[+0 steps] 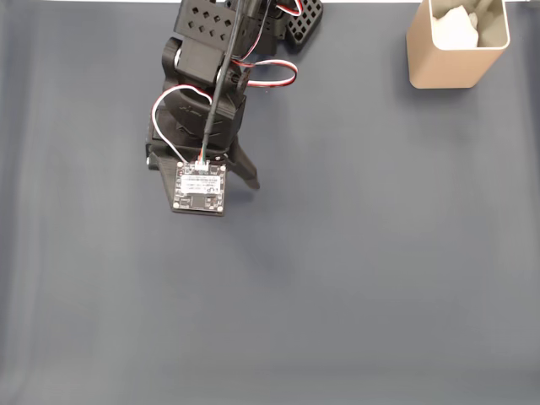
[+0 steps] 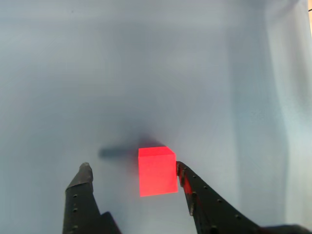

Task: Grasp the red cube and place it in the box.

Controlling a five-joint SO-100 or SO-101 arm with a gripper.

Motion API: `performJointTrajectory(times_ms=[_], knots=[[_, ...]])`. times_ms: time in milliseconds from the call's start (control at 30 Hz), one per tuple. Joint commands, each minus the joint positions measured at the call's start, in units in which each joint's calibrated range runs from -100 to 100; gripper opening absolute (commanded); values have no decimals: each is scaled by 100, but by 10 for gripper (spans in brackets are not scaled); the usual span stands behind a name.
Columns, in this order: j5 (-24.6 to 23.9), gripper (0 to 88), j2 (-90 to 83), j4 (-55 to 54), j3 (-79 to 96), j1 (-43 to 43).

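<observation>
Hovering low over the grey table (image 2: 146, 58), my pincer (image 2: 132, 168) stood wide open in the wrist view, gripping nothing. Left finger (image 2: 80, 195) sat apart from the red cube (image 2: 157, 170); right finger (image 2: 200, 195) was touching its right face. In the fixed view, my arm (image 1: 207, 110) was upper left, beige box (image 1: 456, 59) top right.

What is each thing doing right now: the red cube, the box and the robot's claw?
red cube: resting on the table, between the end effector's fingers, the right finger at its side, not lifted.
box: upright at the table's far right corner in the fixed view, open-topped, something white inside.
end effector: open, low over the table, straddling the cube.
table: grey, bare around the arm.
</observation>
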Motion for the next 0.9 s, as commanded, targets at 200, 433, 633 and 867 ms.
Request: performJointTrajectory(times_ms=[200,433,633,867], knots=[[5,411,-353,-132,241,69],[24,411,-85,-165,4,190],[24,411,2,-190,-41,225],[-24,411,19,-231,-96,176]])
